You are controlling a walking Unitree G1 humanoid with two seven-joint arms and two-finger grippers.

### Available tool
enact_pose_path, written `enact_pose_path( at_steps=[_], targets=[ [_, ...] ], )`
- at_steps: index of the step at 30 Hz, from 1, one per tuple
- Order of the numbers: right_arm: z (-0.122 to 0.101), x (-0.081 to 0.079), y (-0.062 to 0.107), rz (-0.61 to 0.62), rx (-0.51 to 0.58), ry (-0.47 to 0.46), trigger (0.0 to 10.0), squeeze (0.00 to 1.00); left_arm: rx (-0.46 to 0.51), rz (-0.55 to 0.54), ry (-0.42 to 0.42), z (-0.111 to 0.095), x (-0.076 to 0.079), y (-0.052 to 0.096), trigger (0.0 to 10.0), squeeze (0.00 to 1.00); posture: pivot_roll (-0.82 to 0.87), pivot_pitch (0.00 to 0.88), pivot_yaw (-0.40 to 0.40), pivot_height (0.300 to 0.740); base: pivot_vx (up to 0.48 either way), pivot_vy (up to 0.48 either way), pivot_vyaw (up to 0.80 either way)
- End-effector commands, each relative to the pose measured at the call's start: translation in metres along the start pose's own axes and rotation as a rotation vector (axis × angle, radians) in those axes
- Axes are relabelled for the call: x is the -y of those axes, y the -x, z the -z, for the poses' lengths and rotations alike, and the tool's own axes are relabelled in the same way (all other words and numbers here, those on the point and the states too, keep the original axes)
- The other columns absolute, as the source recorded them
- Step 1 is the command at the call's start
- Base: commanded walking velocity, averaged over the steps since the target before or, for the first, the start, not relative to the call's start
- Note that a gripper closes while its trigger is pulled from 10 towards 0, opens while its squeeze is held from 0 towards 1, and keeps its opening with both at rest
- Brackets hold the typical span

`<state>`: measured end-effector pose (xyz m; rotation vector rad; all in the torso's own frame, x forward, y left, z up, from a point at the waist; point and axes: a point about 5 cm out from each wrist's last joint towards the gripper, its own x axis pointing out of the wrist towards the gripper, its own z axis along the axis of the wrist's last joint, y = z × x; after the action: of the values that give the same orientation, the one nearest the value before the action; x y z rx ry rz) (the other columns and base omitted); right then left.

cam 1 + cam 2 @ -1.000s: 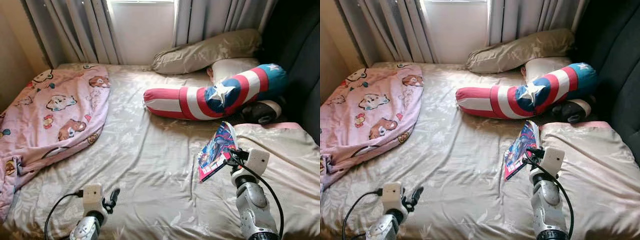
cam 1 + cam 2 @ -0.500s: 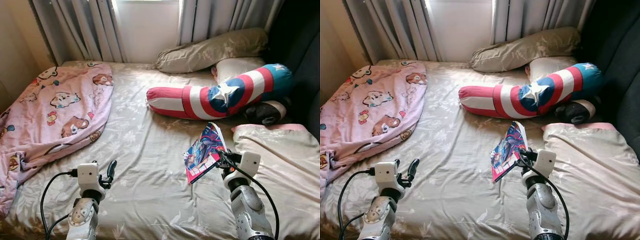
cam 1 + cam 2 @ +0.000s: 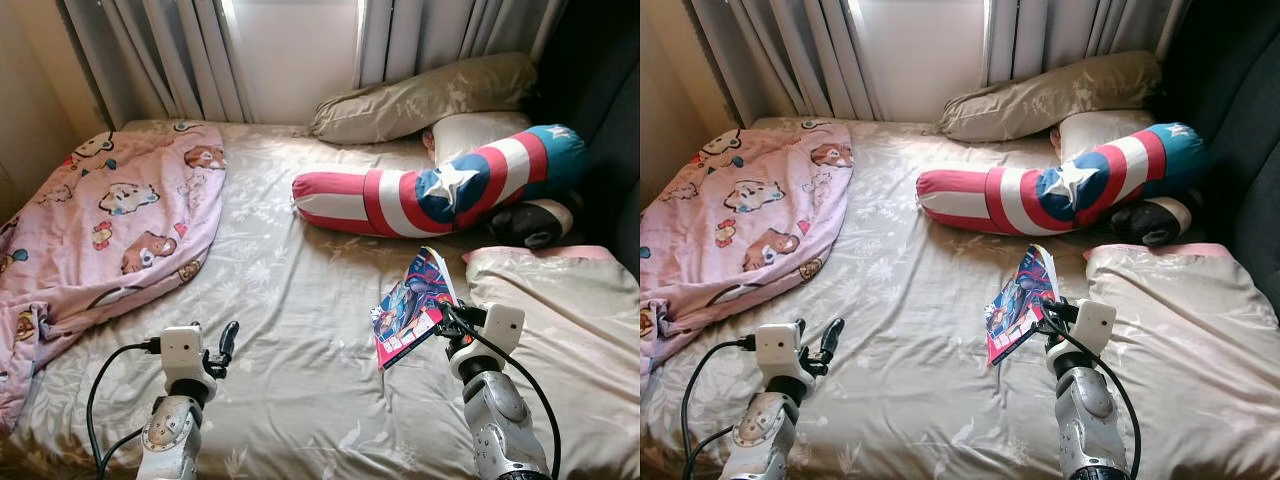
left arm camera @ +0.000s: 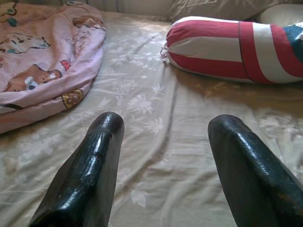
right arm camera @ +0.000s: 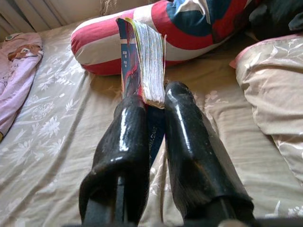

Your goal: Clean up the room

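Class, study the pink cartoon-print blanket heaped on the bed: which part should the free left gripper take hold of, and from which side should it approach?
Probably the near rolled hem of the pink blanket, approached from the bare sheet on its right. That edge is thick, raised off the bed and faces the open left gripper, so one finger could slide under it. The right gripper is shut on the comic book.

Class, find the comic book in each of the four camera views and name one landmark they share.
Left eye view: comic book, right of centre, on the right end effector.
Right eye view: same, nearer centre.
Left wrist view: not in it.
Right wrist view: upright between the fingers.
Shared landmark: striped star bolster.
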<state>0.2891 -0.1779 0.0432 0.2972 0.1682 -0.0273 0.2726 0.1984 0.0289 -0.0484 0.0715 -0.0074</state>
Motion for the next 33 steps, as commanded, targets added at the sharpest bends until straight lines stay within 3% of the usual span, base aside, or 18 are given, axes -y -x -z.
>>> enact_pose_path(
  at_steps=[1,19,27,33],
  targets=[
    [-0.012,-0.002,-0.003,-0.004,0.068,-0.015,10.0,0.0,-0.002,0.005,0.008,-0.001,0.001,0.0,10.0,0.0,0.07,0.025,0.002,0.666,0.0,0.0,0.0],
    [-0.012,0.0,-0.008,0.029,0.048,-0.014,10.0,0.0,-0.018,0.007,0.014,0.0,-0.001,0.001,10.0,0.0,0.06,0.002,0.009,0.666,0.0,0.0,0.0],
    [-0.013,-0.001,-0.011,-0.008,0.057,-0.006,10.0,0.0,-0.034,0.012,0.011,0.001,-0.001,0.001,10.0,0.0,0.07,0.0,0.008,0.642,0.0,0.0,0.0],
    [-0.014,-0.003,-0.014,-0.025,0.059,-0.07,10.0,0.0,-0.031,0.02,0.014,0.0,0.001,-0.001,10.0,0.0,0.07,0.0,0.013,0.642,0.0,0.0,0.0]
  ],
)
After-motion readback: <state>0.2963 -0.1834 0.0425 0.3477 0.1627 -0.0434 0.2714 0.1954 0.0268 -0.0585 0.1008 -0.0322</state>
